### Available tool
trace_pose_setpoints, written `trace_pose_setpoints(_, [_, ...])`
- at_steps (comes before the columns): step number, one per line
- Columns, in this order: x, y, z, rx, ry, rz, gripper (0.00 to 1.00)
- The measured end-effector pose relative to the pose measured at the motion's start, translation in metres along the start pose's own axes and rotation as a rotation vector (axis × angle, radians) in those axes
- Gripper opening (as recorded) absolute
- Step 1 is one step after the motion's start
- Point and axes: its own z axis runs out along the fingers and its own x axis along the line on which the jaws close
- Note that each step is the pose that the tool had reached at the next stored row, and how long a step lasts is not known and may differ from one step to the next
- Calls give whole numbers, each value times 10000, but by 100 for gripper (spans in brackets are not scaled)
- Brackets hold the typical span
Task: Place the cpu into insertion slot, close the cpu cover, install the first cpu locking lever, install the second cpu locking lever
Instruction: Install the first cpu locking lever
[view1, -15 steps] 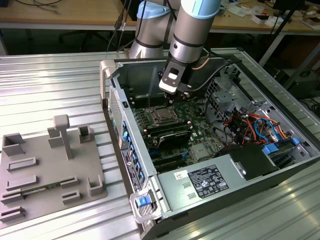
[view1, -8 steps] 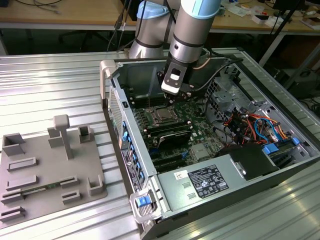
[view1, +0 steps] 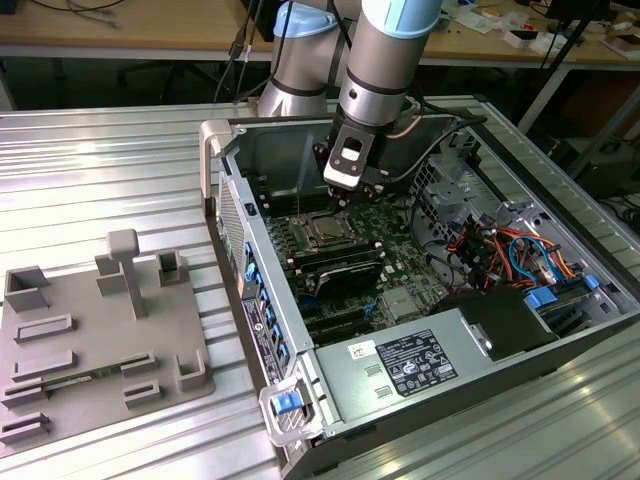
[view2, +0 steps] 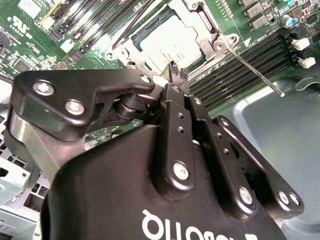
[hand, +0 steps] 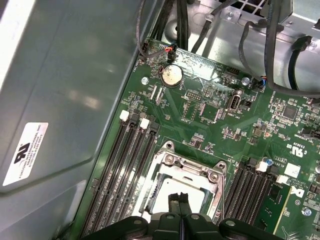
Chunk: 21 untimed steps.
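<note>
In the second wrist view the black two-fingered gripper (view2: 177, 74) is hanging just over the near edge of the small shiny silver hinged cpu cover (view2: 202, 31). There is free room around its tips, and the grey sheet-metal case panel (view2: 285, 135) is lying well off to one side. Its fingers are pressing together with no gap showing and nothing visibly between them. The cover is lying flat around the small square cpu with the silver-grey metal top (view2: 167, 42), which is sitting in the dark insertion slot (hand: 152, 192). A thin bare metal lever rod (view2: 255, 74) is reaching out from the cover's corner across the long black memory slots (view2: 250, 52). In the exterior view the arm is leaning down into the open grey computer case (view1: 420, 370), with bundled cables (view1: 500, 250) crowding the exterior view's right.
</note>
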Motion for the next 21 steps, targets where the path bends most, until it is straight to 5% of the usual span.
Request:
trace_pose_setpoints(9, [0, 0, 0, 0, 2, -4, 11])
trace_pose_setpoints(15, [1, -2, 0, 0, 19, -745, 11])
trace_pose_setpoints(21, [0, -2, -46, 1, 22, -911, 11])
